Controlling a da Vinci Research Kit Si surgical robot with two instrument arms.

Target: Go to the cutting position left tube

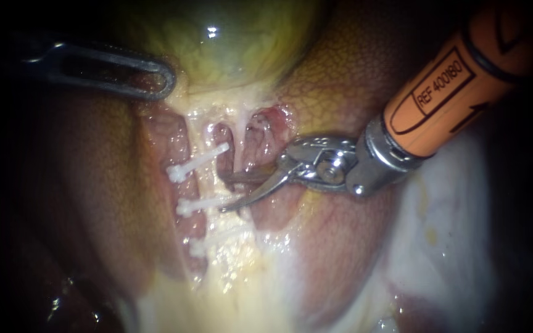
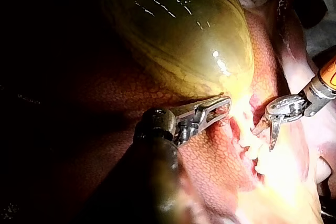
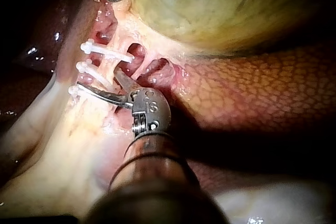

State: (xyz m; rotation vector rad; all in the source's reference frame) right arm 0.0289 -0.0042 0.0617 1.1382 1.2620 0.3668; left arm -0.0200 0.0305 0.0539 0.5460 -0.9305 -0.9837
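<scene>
The left tube [image 1: 212,185] runs down from the green gallbladder [image 1: 229,43] and carries three white clips [image 1: 195,163], [image 1: 202,203], [image 1: 208,243]. My right instrument [image 1: 222,193], on an orange shaft, comes in from the upper right with two blades open. The upper blade tip lies between the top and middle clips at the tube's right edge. The lower tip reaches the middle clip. In the right wrist view the open blades [image 3: 100,82] spread beside the clips [image 3: 105,51]. My left instrument [image 1: 166,80] is shut on the gallbladder's lower edge [image 2: 223,103].
Mottled brown liver [image 1: 353,68] surrounds the gallbladder. A second reddish tube [image 1: 260,135] stands just right of the left tube, behind the blades. Pale yellow-white tissue [image 1: 242,290] spreads below the clips, and a whitish sheet [image 1: 451,234] lies under the right shaft.
</scene>
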